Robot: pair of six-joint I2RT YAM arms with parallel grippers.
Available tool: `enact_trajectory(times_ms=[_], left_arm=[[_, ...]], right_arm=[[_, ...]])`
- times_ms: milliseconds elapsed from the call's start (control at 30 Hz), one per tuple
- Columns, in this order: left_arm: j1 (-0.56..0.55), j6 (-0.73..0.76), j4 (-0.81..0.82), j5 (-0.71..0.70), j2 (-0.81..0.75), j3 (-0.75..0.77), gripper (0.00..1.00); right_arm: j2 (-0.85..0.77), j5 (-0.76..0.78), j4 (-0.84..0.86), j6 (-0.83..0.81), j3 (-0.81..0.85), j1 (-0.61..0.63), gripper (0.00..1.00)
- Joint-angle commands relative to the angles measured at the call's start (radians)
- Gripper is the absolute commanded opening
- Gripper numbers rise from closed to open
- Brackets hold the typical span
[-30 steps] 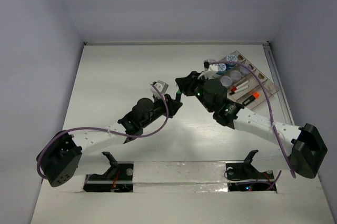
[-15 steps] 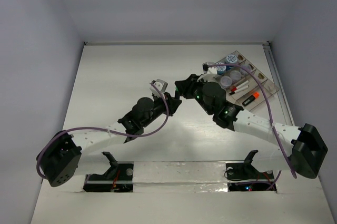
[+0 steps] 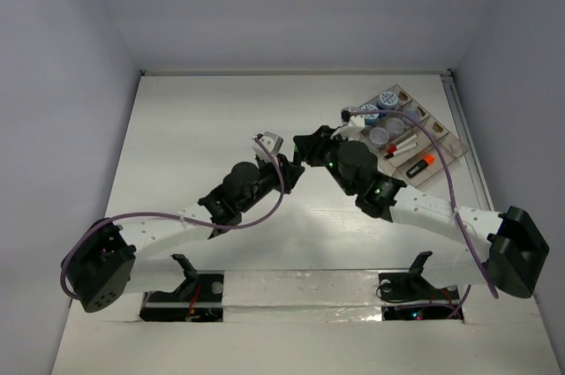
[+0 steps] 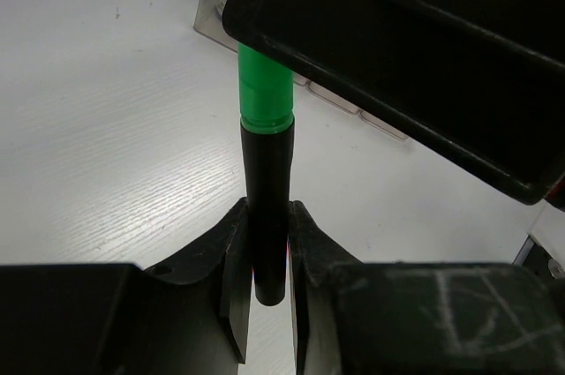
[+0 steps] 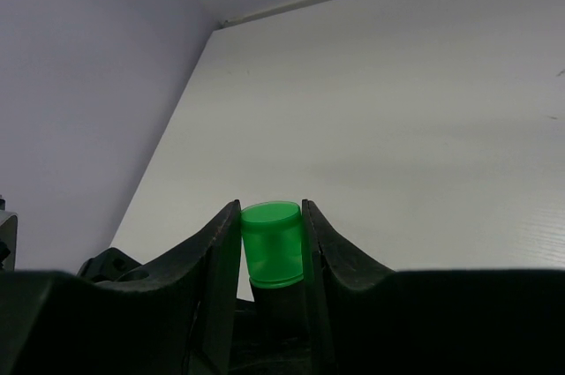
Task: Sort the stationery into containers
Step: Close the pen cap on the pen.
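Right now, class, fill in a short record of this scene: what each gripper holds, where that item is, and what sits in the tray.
left gripper: shut on the black barrel of the green highlighter
right gripper: shut on its green cap
item position: held between both arms over the table, left of the tray
tray: far right; holds round pots, pens, an orange-tipped highlighter
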Motion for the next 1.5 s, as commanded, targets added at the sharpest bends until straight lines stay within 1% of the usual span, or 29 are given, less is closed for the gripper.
enact_trajectory(times_ms=[0, 167, 300, 733, 867, 1033, 1100, 1167, 1267, 1467], left_arm=[[0.0, 0.022, 0.061, -0.041, -0.036, 0.081, 0.0], [0.0, 0.022, 0.057, -0.02, -0.042, 0.122, 0.0], [0.0, 0.015, 0.029, -0.009, -0.051, 0.159, 0.0], [0.078, 0.047, -0.029, 0.006, -0.088, 0.268, 0.0], [0.088, 0.052, -0.061, 0.005, -0.11, 0.277, 0.0], [0.088, 0.044, -0.054, -0.014, -0.117, 0.255, 0.0], [0.088, 0.042, -0.049, -0.012, -0.111, 0.26, 0.0], [0.088, 0.042, -0.049, -0.007, -0.102, 0.275, 0.0], [0.088, 0.044, -0.045, -0.009, -0.096, 0.294, 0.0], [0.088, 0.091, -0.072, -0.026, -0.102, 0.346, 0.0]], right_arm=[[0.002, -0.007, 0.032, 0.01, -0.032, 0.036, 0.0], [-0.003, -0.018, 0.034, 0.005, -0.064, 0.062, 0.0], [-0.02, 0.011, 0.019, -0.007, -0.085, 0.093, 0.0], [-0.021, 0.051, -0.047, 0.025, -0.167, 0.169, 0.0], [-0.061, 0.095, -0.138, -0.014, -0.161, 0.169, 0.0], [-0.109, 0.093, -0.244, -0.094, -0.118, 0.169, 0.0], [-0.091, 0.079, -0.302, -0.096, -0.083, 0.169, 0.0], [-0.069, 0.056, -0.323, -0.104, -0.064, 0.169, 0.0], [-0.02, 0.062, -0.347, -0.079, -0.049, 0.169, 0.0], [-0.002, 0.071, -0.347, -0.061, -0.091, 0.189, 0.0]])
